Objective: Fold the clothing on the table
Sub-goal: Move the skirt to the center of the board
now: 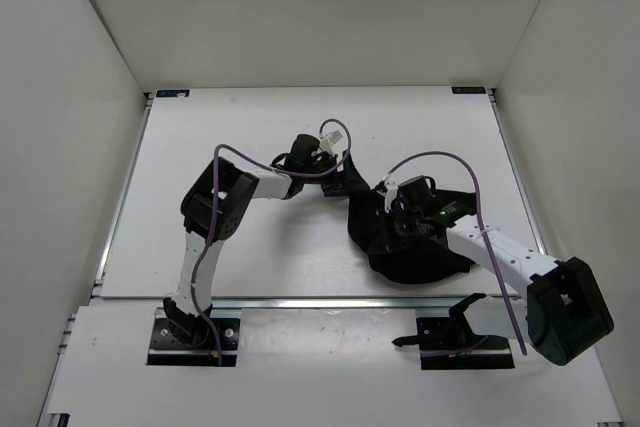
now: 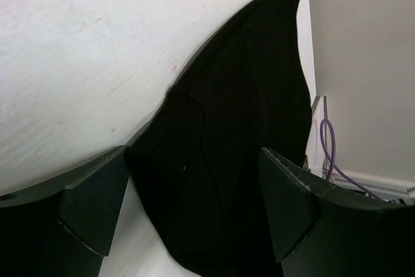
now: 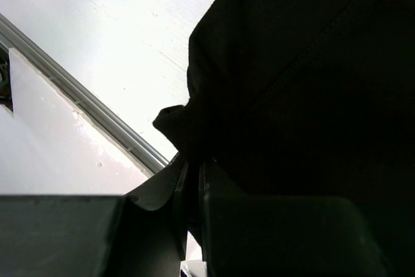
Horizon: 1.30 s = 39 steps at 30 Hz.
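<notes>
The white tabletop [image 1: 200, 157] holds the black clothing [image 1: 410, 257], bunched in a heap toward 4 o'clock from the middle. One thin end of it reaches toward 11 o'clock. The left jaws stand wide apart over that end. The right jaws are pinched tight on a fold of the heap.

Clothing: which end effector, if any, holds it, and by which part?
The right end effector pinches the clothing at its edge; the left end effector, open, holds nothing.

Top camera looks down; wrist cameras close, sharing clothing [image 1: 402, 263].
</notes>
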Tool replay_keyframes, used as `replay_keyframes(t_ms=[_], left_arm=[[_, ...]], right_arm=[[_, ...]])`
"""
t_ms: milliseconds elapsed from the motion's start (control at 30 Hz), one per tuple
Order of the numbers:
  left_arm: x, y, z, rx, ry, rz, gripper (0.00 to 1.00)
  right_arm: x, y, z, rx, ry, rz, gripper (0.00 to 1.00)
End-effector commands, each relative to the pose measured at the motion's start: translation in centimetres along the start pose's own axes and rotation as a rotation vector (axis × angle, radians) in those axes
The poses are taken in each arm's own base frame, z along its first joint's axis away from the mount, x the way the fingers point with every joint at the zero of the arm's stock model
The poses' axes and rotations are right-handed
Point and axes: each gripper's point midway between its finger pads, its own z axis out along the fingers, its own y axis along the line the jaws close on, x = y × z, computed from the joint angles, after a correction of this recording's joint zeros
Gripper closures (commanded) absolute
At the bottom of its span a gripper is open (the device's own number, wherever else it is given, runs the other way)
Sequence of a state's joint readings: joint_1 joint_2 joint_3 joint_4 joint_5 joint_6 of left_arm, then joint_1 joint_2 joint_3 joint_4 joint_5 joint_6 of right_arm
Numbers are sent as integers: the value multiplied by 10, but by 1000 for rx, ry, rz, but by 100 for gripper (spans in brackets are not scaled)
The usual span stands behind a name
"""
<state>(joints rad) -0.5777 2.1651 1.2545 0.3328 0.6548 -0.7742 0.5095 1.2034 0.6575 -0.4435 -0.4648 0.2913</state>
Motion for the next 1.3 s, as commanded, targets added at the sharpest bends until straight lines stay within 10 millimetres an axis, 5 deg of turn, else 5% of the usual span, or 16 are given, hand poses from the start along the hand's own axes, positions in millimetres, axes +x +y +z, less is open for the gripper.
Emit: replay_keyframes(t_ms=[0,167,300,367,567,733,833,867,1000,1067,1167,1233,1267], left_arm=[[-2,-6,8,16,8,32,13],[4,-4,16,-8,27,49,33],[1,0,16,-28,28,38,67],[-6,-1,12,-40,16,45,98],[-26,-2,-22,-154,-56,115,100],[-44,4,-89,-305,-124,143,100],[-41,17,-124,-359,-177,100,100],[-52,12,-151,-360,-244,89,100],[-53,9,-198,-412,-335,81,100],[-51,8,-207,-431,-352,94,100],[-34,5,-212,-441,-353,87,100],[-14,13,-212,-447,-336,63,100],[-12,8,-211,-439,-338,66,100]], right_arm=[[-16,10,-9,-25,-49,-34,100],[-17,8,-10,-19,-53,-38,100],[-18,5,-13,-11,-55,-36,100],[-23,-3,-16,17,-77,-31,100],[-65,-34,-46,103,-224,9,100],[-104,-50,-63,135,-322,-32,100],[-122,-44,-62,117,-343,-102,100],[-132,-42,-59,117,-356,-120,100],[-163,-7,-55,-30,-401,-170,100],[-165,1,-48,-60,-391,-204,100],[-156,21,-37,-125,-355,-253,87],[-145,35,-33,-175,-331,-263,59],[-138,39,-33,-199,-323,-250,54]])
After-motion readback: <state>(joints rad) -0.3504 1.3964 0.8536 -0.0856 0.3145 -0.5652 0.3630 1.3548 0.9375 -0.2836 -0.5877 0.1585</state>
